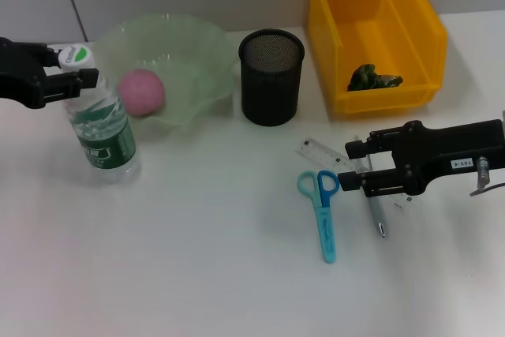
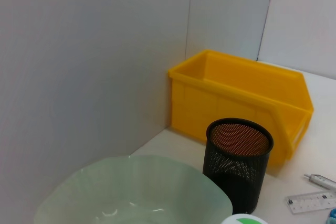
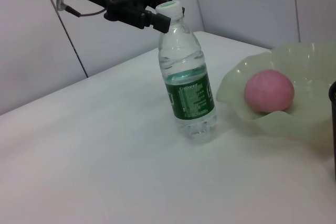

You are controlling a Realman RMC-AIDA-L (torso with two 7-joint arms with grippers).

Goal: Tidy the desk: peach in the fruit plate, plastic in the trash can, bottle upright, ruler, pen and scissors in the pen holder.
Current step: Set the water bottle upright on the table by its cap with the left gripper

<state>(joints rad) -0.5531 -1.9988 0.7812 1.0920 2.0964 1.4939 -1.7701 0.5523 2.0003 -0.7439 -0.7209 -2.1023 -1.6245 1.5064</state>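
The clear bottle [image 1: 102, 128] [image 3: 189, 87] with a green label stands upright at the left, and my left gripper [image 1: 69, 67] [image 3: 157, 15] is shut on its neck just under the white cap. A pink peach [image 1: 140, 91] [image 3: 269, 90] lies in the pale green fruit plate [image 1: 189, 45] [image 3: 310, 124]. Crumpled green plastic [image 1: 373, 78] sits in the yellow bin [image 1: 410, 13]. The black mesh pen holder [image 1: 271, 76] [image 2: 239, 161] stands between them. My right gripper [image 1: 353, 165] is open low over the clear ruler [image 1: 322, 150] and the pen [image 1: 378, 217]. The blue scissors [image 1: 323, 209] lie flat just to its left.
A grey wall runs along the back of the white table behind the plate [image 2: 131, 192] and the bin [image 2: 241, 103]. In the left wrist view the ruler [image 2: 312, 201] lies beside the holder.
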